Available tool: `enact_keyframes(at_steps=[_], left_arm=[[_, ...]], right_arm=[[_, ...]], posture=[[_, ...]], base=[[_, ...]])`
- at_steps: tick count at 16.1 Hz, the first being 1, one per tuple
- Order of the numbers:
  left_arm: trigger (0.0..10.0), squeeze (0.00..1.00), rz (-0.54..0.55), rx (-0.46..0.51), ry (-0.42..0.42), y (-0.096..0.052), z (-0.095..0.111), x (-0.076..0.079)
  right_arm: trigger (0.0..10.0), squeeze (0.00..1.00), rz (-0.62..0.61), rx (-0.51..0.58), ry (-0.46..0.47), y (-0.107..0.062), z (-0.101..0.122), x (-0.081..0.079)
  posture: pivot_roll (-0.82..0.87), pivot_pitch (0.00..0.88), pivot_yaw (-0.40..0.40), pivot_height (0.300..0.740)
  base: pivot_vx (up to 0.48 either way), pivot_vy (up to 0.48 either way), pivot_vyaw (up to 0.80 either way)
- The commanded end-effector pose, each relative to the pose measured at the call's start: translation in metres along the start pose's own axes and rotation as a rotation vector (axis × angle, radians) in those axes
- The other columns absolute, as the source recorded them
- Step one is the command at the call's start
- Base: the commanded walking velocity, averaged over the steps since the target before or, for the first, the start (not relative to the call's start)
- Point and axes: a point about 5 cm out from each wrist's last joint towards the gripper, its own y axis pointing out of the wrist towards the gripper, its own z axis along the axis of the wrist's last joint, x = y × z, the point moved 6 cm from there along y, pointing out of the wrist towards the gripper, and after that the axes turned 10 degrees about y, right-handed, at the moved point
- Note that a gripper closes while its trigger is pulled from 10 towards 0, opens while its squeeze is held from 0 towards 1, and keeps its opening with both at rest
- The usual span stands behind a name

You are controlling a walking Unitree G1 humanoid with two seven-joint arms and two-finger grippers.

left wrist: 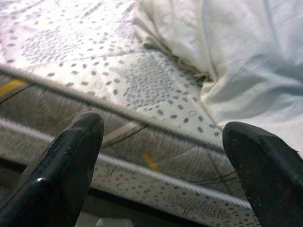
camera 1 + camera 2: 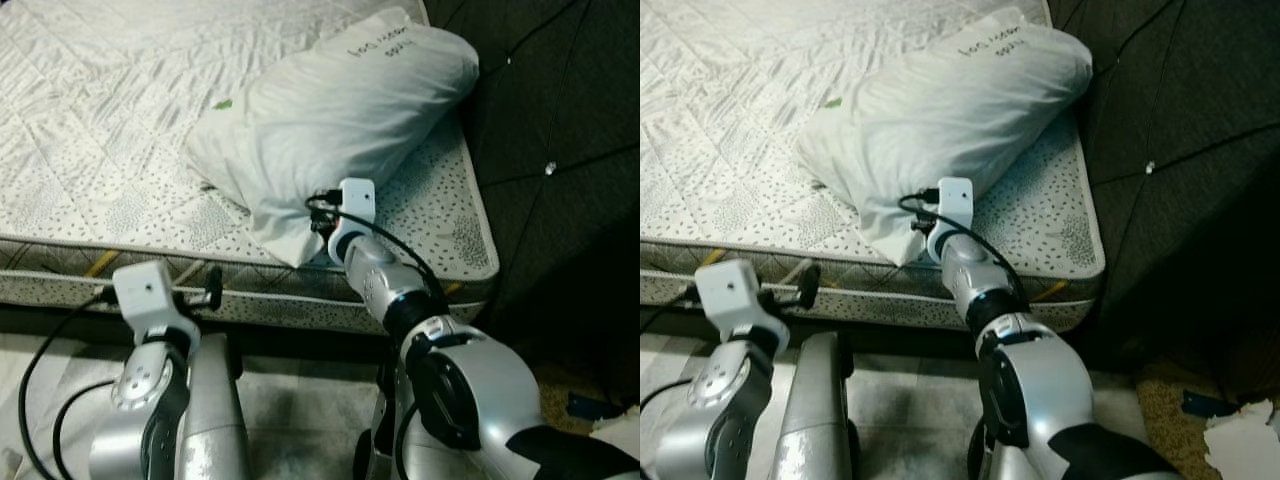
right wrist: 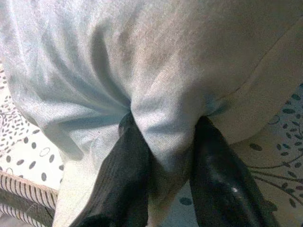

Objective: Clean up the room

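Can't really read the dark writing on the far end of the pillow (image 2: 335,115), it's upside down and too small, and the tiny green speck (image 2: 223,103) at the pillow's edge is too little to identify. The right gripper's (image 3: 163,156) tips are buried in fabric from the head views, so you only get the wrist box and cable there. Count-wise: one pillow, one bare quilted mattress, and some white crumpled paper (image 2: 1243,440) cut off at the corner on the floor. The pillow lies at the mattress's near right corner, next to the dark tufted headboard (image 2: 560,130). In the right wrist view both black fingers (image 3: 120,179) are pinched in on a fold of the pillow's lower corner, cloth bunched between them. The left gripper (image 1: 161,156) sits low in front of the mattress edge, fingers spread wide apart, holding nothing, touching nothing.
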Motion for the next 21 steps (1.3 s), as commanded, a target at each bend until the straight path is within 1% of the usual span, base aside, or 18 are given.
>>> enact_keyframes(at_steps=[1, 2, 3, 5, 6, 7, 9, 10, 11, 12, 13, 14, 16, 17, 18, 19, 20, 21], left_arm=[[10.0, 0.0, 0.0, -0.019, 0.01, 0.002, -0.005, -0.001], [10.0, 0.0, -0.004, -0.009, 0.015, 0.004, -0.002, -0.001], [10.0, 0.0, -0.003, -0.003, 0.021, 0.007, 0.0, -0.003], [10.0, 0.0, 0.001, 0.006, 0.025, 0.012, 0.004, -0.005], [10.0, 0.0, 0.0, 0.013, 0.026, 0.015, 0.005, -0.005], [10.0, 0.0, 0.0, 0.016, 0.025, 0.017, 0.006, -0.004], [10.0, 0.0, -0.002, 0.024, 0.022, 0.022, 0.007, -0.003], [10.0, 0.0, -0.002, 0.029, 0.021, 0.025, 0.008, -0.003], [10.0, 0.0, -0.004, 0.039, 0.022, 0.028, 0.011, -0.003], [10.0, 0.0, -0.012, 0.052, 0.009, 0.032, 0.015, -0.003], [10.0, 0.0, -0.015, 0.054, 0.009, 0.034, 0.015, -0.003], [10.0, 0.0, -0.015, 0.053, 0.013, 0.038, 0.016, -0.002], [10.0, 0.0, -0.033, 0.055, 0.027, 0.043, 0.016, 0.001], [10.0, 0.0, -0.032, 0.052, 0.028, 0.045, 0.015, 0.001], [10.0, 0.0, -0.029, 0.053, 0.029, 0.046, 0.015, 0.001], [10.0, 0.0, -0.026, 0.051, 0.029, 0.049, 0.013, 0.001], [10.0, 0.0, -0.034, 0.045, 0.03, 0.052, 0.01, 0.004], [10.0, 0.0, -0.044, 0.042, 0.032, 0.054, 0.009, 0.006]], right_arm=[[0.0, 0.0, -0.007, 0.023, 0.025, 0.001, 0.008, -0.004], [0.0, 0.0, -0.015, 0.031, 0.035, 0.001, 0.01, -0.003], [0.0, 0.0, -0.033, 0.051, 0.041, 0.001, 0.017, 0.002], [0.0, 0.0, -0.101, 0.118, 0.031, -0.001, 0.04, 0.022], [0.0, 0.0, -0.143, 0.16, 0.013, -0.003, 0.055, 0.035], [0.0, 0.0, -0.197, 0.215, 0.004, -0.008, 0.076, 0.055], [0.0, 0.0, -0.293, 0.3, -0.021, -0.021, 0.108, 0.092], [0.0, 0.0, -0.372, 0.356, -0.03, -0.035, 0.128, 0.121], [0.0, 0.0, -0.424, 0.39, -0.04, -0.045, 0.139, 0.139], [0.0, 0.0, -0.483, 0.417, -0.054, -0.058, 0.148, 0.161], [0.0, 0.0, -0.503, 0.428, -0.056, -0.062, 0.151, 0.169], [0.0, 0.0, -0.514, 0.455, -0.047, -0.072, 0.154, 0.184], [0.0, 0.0, -0.578, 0.419, -0.131, -0.09, 0.143, 0.217], [0.0, 0.0, -0.603, 0.41, -0.145, -0.096, 0.139, 0.227], [0.0, 0.0, -0.618, 0.401, -0.156, -0.1, 0.134, 0.234], [0.0, 0.0, -0.65, 0.384, -0.179, -0.108, 0.121, 0.247], [0.0, 0.0, -0.669, 0.363, -0.196, -0.114, 0.102, 0.256], [0.0, 0.0, -0.675, 0.349, -0.204, -0.117, 0.089, 0.26]], posture=[[0.25, 0.087, -0.046, 0.518], [0.26, 0.077, -0.043, 0.518], [0.26, 0.07, -0.042, 0.518], [0.25, 0.047, -0.039, 0.518], [0.25, 0.029, -0.038, 0.518], [0.24, 0.018, -0.038, 0.518], [0.22, 0.0, -0.037, 0.518], [0.21, 0.0, -0.036, 0.518], [0.2, 0.0, -0.034, 0.518], [0.18, 0.0, -0.029, 0.518], [0.18, 0.0, -0.026, 0.518], [0.16, 0.0, -0.019, 0.518], [0.13, 0.0, -0.01, 0.518], [0.12, 0.0, -0.008, 0.518], [0.11, 0.0, -0.005, 0.518], [0.09, 0.0, -0.001, 0.518], [0.08, 0.0, 0.004, 0.518], [0.08, 0.0, 0.005, 0.518]], base=[[0.0, 0.0, 0.0], [0.0, 0.0, 0.0], [0.0, 0.0, 0.0], [0.0, 0.0, 0.0], [0.0, 0.0, 0.0], [0.0, 0.0, 0.0], [0.0, 0.0, 0.0], [0.0, 0.0, 0.0], [0.0, 0.0, 0.0], [0.0, 0.0, 0.0], [0.0, 0.0, 0.0], [0.0, 0.0, 0.0], [0.0, 0.0, 0.0], [0.0, 0.0, 0.0], [0.0, 0.0, 0.0], [0.0, 0.0, 0.0], [0.0, 0.0, 0.0], [0.0, 0.0, 0.0]])
